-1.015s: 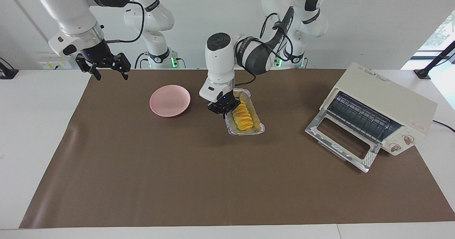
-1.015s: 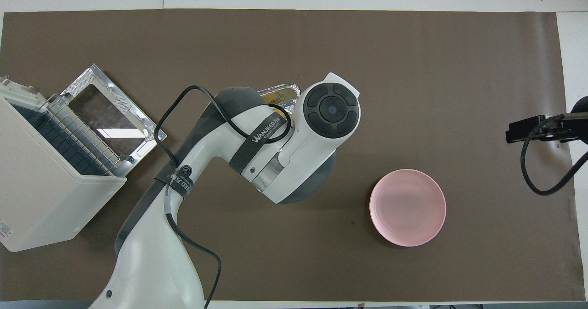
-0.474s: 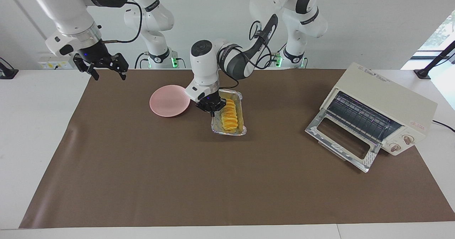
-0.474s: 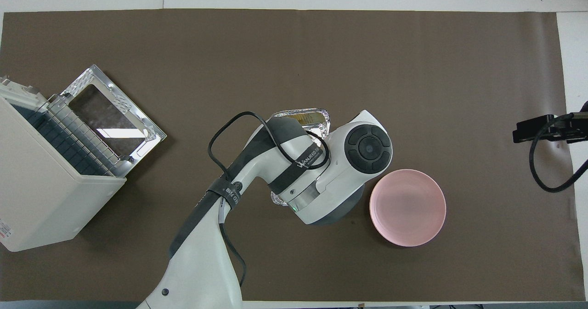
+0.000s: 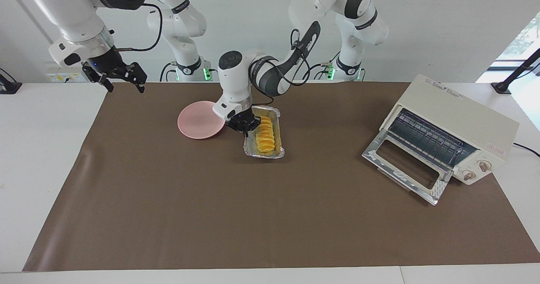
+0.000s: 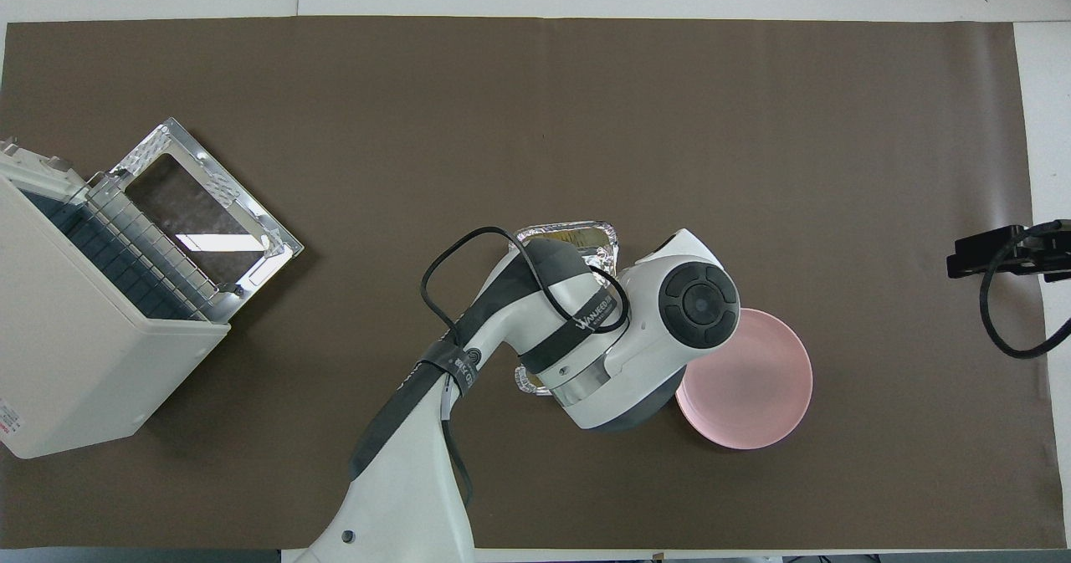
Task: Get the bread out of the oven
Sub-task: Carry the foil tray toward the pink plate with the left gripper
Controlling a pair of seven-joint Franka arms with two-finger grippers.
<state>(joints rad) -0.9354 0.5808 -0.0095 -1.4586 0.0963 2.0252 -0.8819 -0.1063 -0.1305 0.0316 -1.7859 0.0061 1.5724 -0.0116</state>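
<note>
Two Franka arms at a surface (image 5: 168, 216) covered w/ a brown mat (image 5: 270, 199). Left arm reaches in from its base to the middle of the mat; left gripper (image 5: 243, 125) is low at the edge of the foil tray (image 5: 262, 153), on the side toward the pink plate (image 5: 201, 120), w/ jaws closed on the tray rim as far as the facing view shows. In the overhead view the arm's wrist covers most of the tray (image 6: 569, 234) and part of the plate (image 6: 757, 396), so the grip cannot be read there.

Bread (image 5: 265, 135): ridged golden loaf, lying lengthwise in the foil tray, outside the oven (image 5: 453, 125). Tray sits mid-mat, just beside the plate, well apart from the oven. Whether the tray rests on the mat or is slightly lifted cannot be told.

Oven: cream-white box at the left arm's end of the surface, set at an angle. Glass door (image 5: 407, 169) is dropped fully open, lying flat in front of the cavity; wire rack (image 5: 426, 138) is visible inside w/ nothing on it. Two knobs (image 5: 476, 171) on the front panel beside the door.

Right arm waits, raised; right gripper (image 5: 119, 78) hangs over the middle of the mat's edge at the right arm's end, jaws spread wide, holding nothing. In the overhead view only its tip (image 6: 996, 249) shows at the frame edge.
</note>
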